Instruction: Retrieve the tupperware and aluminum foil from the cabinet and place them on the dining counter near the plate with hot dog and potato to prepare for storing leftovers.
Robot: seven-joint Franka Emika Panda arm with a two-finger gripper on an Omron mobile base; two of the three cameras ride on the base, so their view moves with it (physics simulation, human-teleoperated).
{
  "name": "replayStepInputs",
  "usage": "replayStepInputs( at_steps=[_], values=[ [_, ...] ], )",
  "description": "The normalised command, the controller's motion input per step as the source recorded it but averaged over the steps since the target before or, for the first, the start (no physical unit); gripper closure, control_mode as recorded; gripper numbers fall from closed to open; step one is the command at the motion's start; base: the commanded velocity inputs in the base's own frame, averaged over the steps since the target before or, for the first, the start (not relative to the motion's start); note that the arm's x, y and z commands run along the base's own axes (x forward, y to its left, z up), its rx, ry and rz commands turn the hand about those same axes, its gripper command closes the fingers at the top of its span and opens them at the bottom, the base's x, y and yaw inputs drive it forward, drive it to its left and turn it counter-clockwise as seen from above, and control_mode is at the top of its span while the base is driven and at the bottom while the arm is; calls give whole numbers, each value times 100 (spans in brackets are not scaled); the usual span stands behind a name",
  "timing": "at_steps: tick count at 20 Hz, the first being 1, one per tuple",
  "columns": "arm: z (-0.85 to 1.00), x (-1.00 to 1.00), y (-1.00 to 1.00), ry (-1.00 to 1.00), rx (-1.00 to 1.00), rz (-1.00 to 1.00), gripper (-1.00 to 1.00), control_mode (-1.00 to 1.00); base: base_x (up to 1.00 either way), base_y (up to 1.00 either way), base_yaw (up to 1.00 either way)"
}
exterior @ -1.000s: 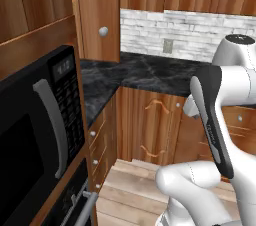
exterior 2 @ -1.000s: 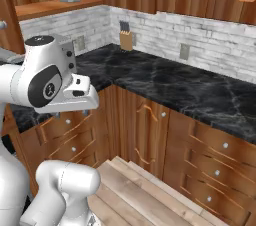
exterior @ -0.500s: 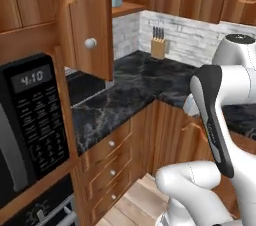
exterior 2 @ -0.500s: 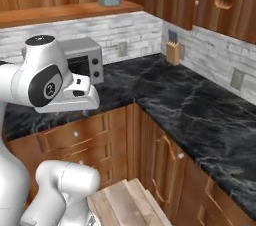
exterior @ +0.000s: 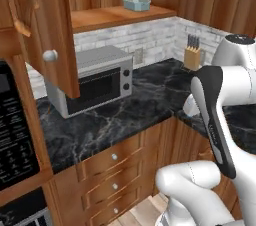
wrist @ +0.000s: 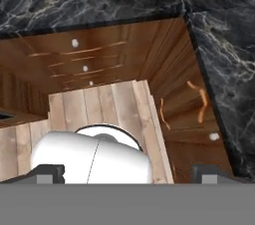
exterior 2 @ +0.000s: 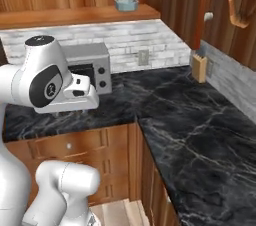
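The tupperware (exterior: 136, 3) (exterior 2: 126, 3), a small pale grey-blue tub, sits on the plank shelf of the open wood cabinet (exterior: 115, 17) (exterior 2: 75, 16), high above the worktop. The aluminum foil, the dining counter and the plate are out of view. My arm is folded in front of the base, well below and short of the shelf. In the hand view my gripper (wrist: 128, 174) points down at the wooden floor and drawer fronts. It is open, its fingertips (wrist: 47, 173) far apart with nothing between them.
A silver microwave (exterior: 90, 82) (exterior 2: 85, 67) stands on the black marble worktop (exterior: 150, 95) (exterior 2: 200, 135) under the shelf. A knife block (exterior: 191, 56) (exterior 2: 200, 67) is in the corner. An open cabinet door (exterior: 47, 30) (exterior 2: 220, 5) hangs beside the shelf.
The whole picture has shifted, so the base has turned; the shelf with the tub and the microwave now face the cameras. The arm keeps its folded pose and the gripper stays open.
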Motion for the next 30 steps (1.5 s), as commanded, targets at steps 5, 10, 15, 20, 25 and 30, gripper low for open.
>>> replayStepInputs(
  at_steps=[5, 10, 15, 20, 25, 30],
  values=[
    [0, 0, 0, 0, 0, 0, -100, 100, 86, -31, 29],
    [0, 0, 0, 0, 0, 0, -100, 100, 86, -43, 27],
    [0, 0, 0, 0, 0, 0, -100, 100, 97, -41, 26],
    [0, 0, 0, 0, 0, 0, -100, 100, 100, -19, 31],
    [0, 0, 0, 0, 0, 0, -100, 100, 100, -9, 41],
    [0, 0, 0, 0, 0, 0, -100, 100, 100, -11, 25]
  ],
)
